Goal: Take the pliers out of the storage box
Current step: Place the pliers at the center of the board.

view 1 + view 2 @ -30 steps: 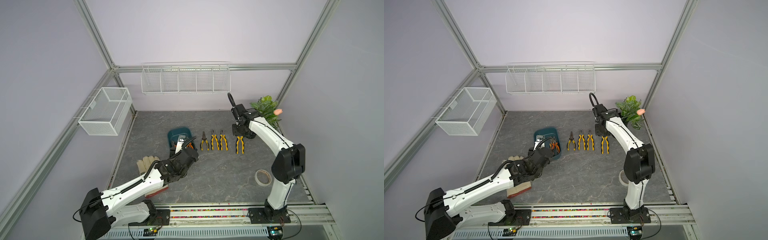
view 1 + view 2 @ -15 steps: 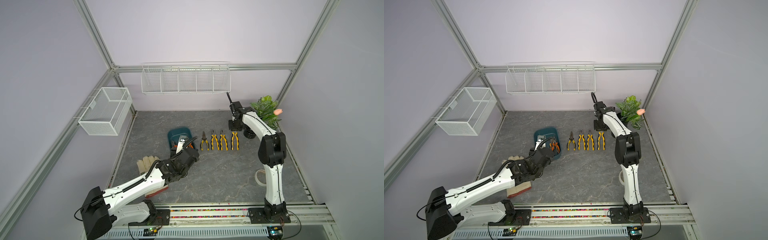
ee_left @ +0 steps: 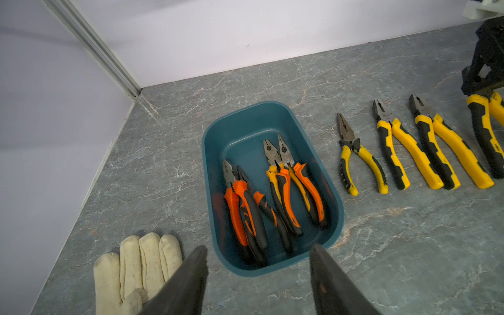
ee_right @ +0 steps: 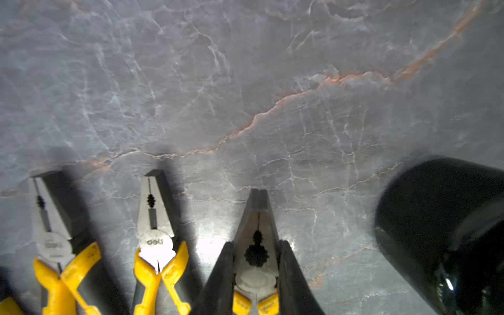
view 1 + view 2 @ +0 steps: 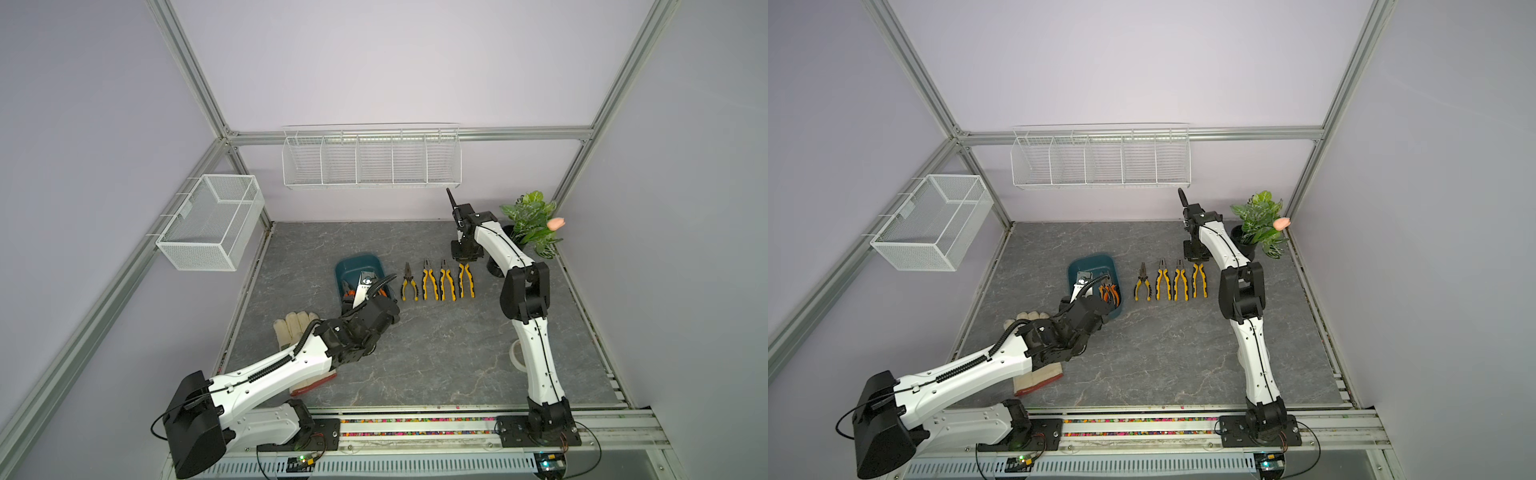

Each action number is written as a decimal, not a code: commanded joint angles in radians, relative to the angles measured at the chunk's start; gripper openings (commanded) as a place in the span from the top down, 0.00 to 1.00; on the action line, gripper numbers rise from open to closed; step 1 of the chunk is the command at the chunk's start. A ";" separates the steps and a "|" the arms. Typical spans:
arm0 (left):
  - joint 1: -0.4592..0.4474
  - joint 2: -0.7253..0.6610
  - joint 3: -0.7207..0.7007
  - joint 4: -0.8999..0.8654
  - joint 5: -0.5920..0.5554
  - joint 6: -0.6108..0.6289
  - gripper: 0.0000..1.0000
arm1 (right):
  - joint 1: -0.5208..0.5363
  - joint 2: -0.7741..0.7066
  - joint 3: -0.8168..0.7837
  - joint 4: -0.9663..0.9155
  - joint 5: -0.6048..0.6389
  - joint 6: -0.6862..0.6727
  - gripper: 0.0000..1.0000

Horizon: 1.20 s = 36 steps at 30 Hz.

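The dark teal storage box (image 3: pixel 245 117) stands on the grey table, seen in both top views (image 5: pixel 357 261) (image 5: pixel 1090 262). Inside lie several pliers with orange-and-black handles (image 3: pixel 237 207) (image 3: pixel 297 191). My left gripper (image 3: pixel 257 246) hovers open over the box's near end, holding nothing. To the right of the box, three yellow-handled pliers (image 5: pixel 430 284) (image 3: pixel 392 152) lie in a row on the table. At the row's right end my right gripper (image 4: pixel 256 245) (image 5: pixel 464 259) is shut on the head of a fourth yellow pliers (image 4: pixel 257 218), low at the table.
A cream work glove (image 5: pixel 293 328) (image 3: pixel 136 261) lies left of the box, partly under my left arm. A black pot (image 4: pixel 441 223) with a plant (image 5: pixel 530 220) stands right of my right gripper. A tape roll (image 5: pixel 515 353) lies near the right arm's base. A wire basket (image 5: pixel 212 222) and rack (image 5: pixel 372 160) hang on the walls.
My right arm has swung left and folded, bringing the yellow pliers it holds in beside the row. The left arm has barely moved.
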 commanded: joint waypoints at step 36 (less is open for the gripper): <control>0.031 0.066 0.018 -0.049 0.038 -0.047 0.33 | 0.001 0.031 0.178 -0.091 -0.072 0.010 0.45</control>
